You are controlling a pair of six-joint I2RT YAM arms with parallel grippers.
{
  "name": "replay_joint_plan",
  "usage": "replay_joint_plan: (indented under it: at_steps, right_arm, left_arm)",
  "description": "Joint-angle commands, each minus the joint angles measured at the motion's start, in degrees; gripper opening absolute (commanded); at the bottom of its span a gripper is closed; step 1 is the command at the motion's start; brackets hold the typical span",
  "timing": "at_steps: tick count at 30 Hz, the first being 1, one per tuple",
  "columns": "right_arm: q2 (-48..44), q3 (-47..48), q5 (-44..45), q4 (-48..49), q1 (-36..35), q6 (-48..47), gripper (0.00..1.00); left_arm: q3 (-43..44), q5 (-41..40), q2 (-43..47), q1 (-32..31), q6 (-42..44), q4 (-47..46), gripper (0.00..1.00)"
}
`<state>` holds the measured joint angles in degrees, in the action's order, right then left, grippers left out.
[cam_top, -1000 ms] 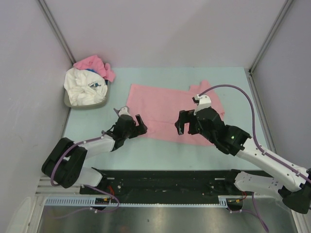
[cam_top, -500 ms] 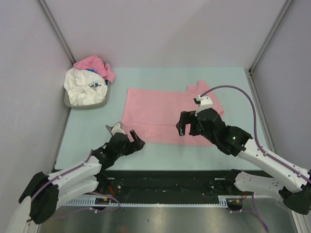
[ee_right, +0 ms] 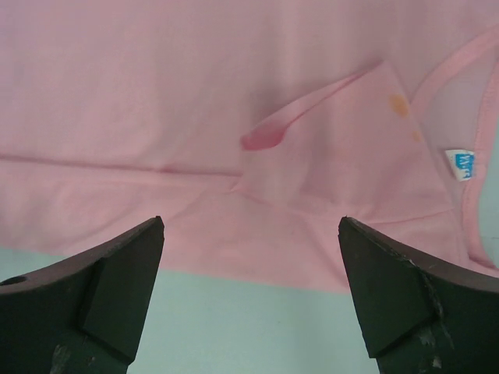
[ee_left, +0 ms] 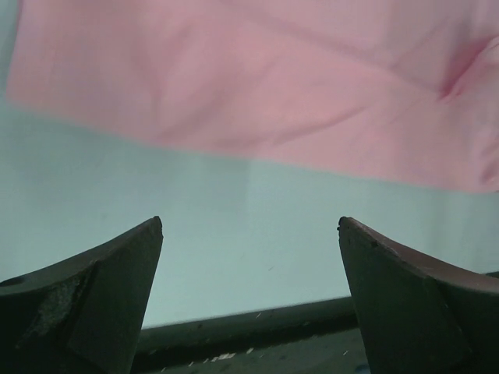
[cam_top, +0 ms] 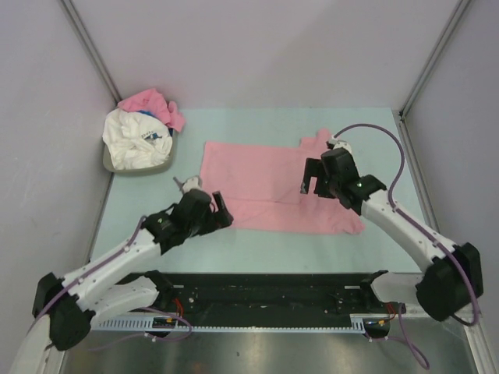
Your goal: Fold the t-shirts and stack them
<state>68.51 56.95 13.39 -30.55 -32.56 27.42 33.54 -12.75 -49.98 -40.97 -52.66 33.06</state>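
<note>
A light-pink t-shirt (cam_top: 261, 183) lies spread flat on the pale green table, partly folded, with its collar and label at the right (ee_right: 460, 164). It fills the top of the left wrist view (ee_left: 257, 78) and most of the right wrist view (ee_right: 234, 101). My left gripper (cam_top: 220, 209) is open and empty at the shirt's near left corner, over bare table. My right gripper (cam_top: 312, 178) is open and empty above the shirt's right half. A white t-shirt with a blue print (cam_top: 136, 142) and another pink one (cam_top: 152, 103) lie crumpled in a bin at the far left.
The grey bin (cam_top: 139, 167) stands at the table's far left corner. Pale walls close in the table on the left, back and right. The black rail of the arm bases (cam_top: 265, 288) runs along the near edge.
My right gripper has moved down and right, toward the shirt's collar end. My left arm lifted its gripper near the shirt's near left corner. The shirt's left edge shifted slightly.
</note>
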Motion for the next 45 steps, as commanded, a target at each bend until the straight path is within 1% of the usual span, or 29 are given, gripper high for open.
replay_joint_plan:
  at_steps: [1, 2, 3, 4, 5, 6, 7, 10, 11, 12, 14, 15, 18, 21, 28, 32, 34, 40, 45]
  right_arm:
    - [8.55, 3.95, -10.91, 4.44, 12.65, 1.32, 1.0]
    - [10.31, 4.66, -12.75, 5.4, 14.17, 1.49, 1.0]
    - [13.81, 5.97, -14.51, 5.58, 15.49, 1.67, 1.0]
    - [15.5, 6.76, -14.62, 5.76, 16.46, 1.32, 1.0]
    - [17.08, 7.64, -13.49, 5.32, 17.52, 1.06, 1.0]
    - [18.83, 8.35, -13.39, 5.06, 17.87, 0.8, 1.0]
    - [21.55, 9.92, -11.13, 5.06, 18.14, 0.18, 1.0]
    - [26.48, 12.21, -9.44, 5.93, 18.76, -0.26, 1.0]
    - [27.54, 13.09, -7.61, 5.94, 18.93, -0.35, 1.0]
    - [28.51, 13.88, -6.54, 6.2, 18.93, -0.52, 1.0]
    - [31.75, 16.26, -4.17, 7.07, 19.19, -0.44, 1.0]
    - [33.08, 17.13, -4.33, 7.34, 19.63, -0.35, 1.0]
    - [37.39, 20.65, -4.16, 7.61, 19.99, -1.23, 1.0]
    - [40.82, 23.29, -3.11, 6.38, 19.9, -1.84, 1.0]
    - [46.01, 23.65, 1.19, 4.97, 17.97, -1.67, 1.0]
    - [48.2, 23.56, 6.2, 2.52, 14.64, -2.11, 1.0]
    - [48.64, 23.39, 6.74, 1.72, 13.75, -2.02, 1.0]
    - [47.16, 20.84, 8.06, -0.74, 10.94, -1.14, 1.0]
    - [44.61, 16.62, 7.97, -1.8, 9.27, 0.53, 1.0]
  left_arm:
    - [16.18, -3.68, -12.48, 1.41, 7.92, -4.66, 1.0]
    - [18.64, -3.33, -17.91, 3.51, 9.49, -5.1, 1.0]
    - [22.84, -1.33, -21.01, 4.49, 10.38, -6.24, 1.0]
    - [24.97, -1.22, -23.56, 5.37, 10.74, -6.51, 1.0]
    - [26.91, -1.22, -28.2, 6.85, 12.22, -6.95, 1.0]
    - [30.15, -2.35, -30.33, 7.39, 12.76, -7.22, 1.0]
    - [31.75, -2.19, -32.27, 8.09, 13.02, -7.22, 1.0]
    - [36.67, -0.17, -39.74, 11.17, 14.34, -7.83, 1.0]
    - [37.9, -0.25, -41.59, 12.48, 15.04, -7.75, 1.0]
    - [40.61, -0.25, -45.35, 13.1, 15.48, -7.4, 1.0]
    - [45.35, -0.08, -48.97, 15.03, 16.45, -6.26, 1.0]
    - [46.6, 0.18, -52.3, 15.48, 16.8, -5.9, 1.0]
    - [50.38, 0.19, -56.01, 16.71, 18.38, -5.55, 1.0]
    - [51.97, -0.08, -59.18, 16.98, 19.0, -5.46, 1.0]
    - [49.52, 0.98, -63.49, 16.8, 17.86, -7.04, 1.0]
    - [46.28, -0.16, -64.63, 16.1, 17.77, -6.96, 1.0]
    - [44.78, -0.78, -64.72, 15.75, 17.6, -7.04, 1.0]
    - [38.28, -3.41, -62.18, 13.38, 16.55, -6.69, 1.0]
    - [29.49, -3.07, -58.75, 12.67, 14.35, -9.32, 1.0]
